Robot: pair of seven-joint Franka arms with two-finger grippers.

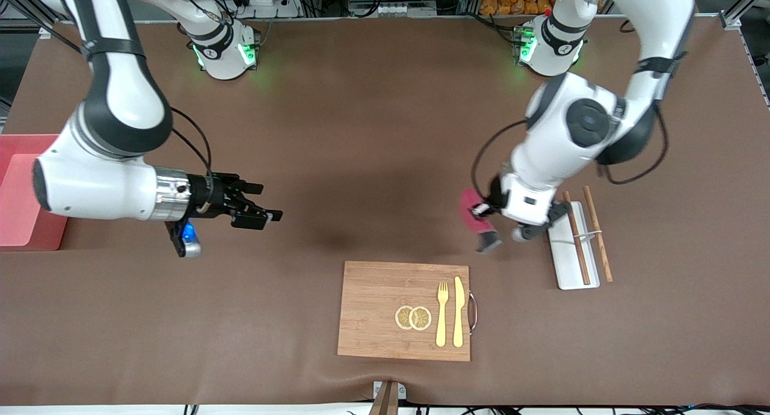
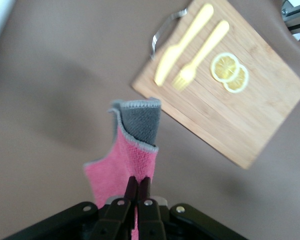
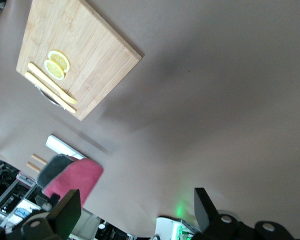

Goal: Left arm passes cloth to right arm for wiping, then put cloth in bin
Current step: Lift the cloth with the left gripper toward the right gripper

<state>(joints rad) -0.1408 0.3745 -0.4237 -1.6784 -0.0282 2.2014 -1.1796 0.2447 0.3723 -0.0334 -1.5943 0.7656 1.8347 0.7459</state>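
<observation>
Two arms showed in the front view. The left gripper (image 1: 481, 213) was clamped on the cloth (image 1: 475, 218), which hung in the air over bare table (image 1: 373, 162), just beside the white tray (image 1: 574, 252) that carried chopsticks (image 1: 586, 237). The right gripper (image 1: 264, 204) hovered with its fingers apart and empty, over the table toward the right arm's end, near the bin (image 1: 24, 192). Between the two grippers, nearer the camera, lay the cutting board (image 1: 404, 310) with a fork (image 1: 442, 313), a knife (image 1: 458, 311) and lemon slices (image 1: 413, 317).

In the left wrist view, the fingers (image 2: 131, 192) were pressed together on the pink cloth (image 2: 120, 167), its grey reverse folded over at the free end, and the board (image 2: 240, 100) lay on the table off to one side of it.

In the right wrist view, the fingers (image 3: 67, 212) stood wide apart on nothing; the cloth (image 3: 72, 179) hung well apart from them, with the board (image 3: 80, 55) and the tray (image 3: 65, 146) lying on the table.
</observation>
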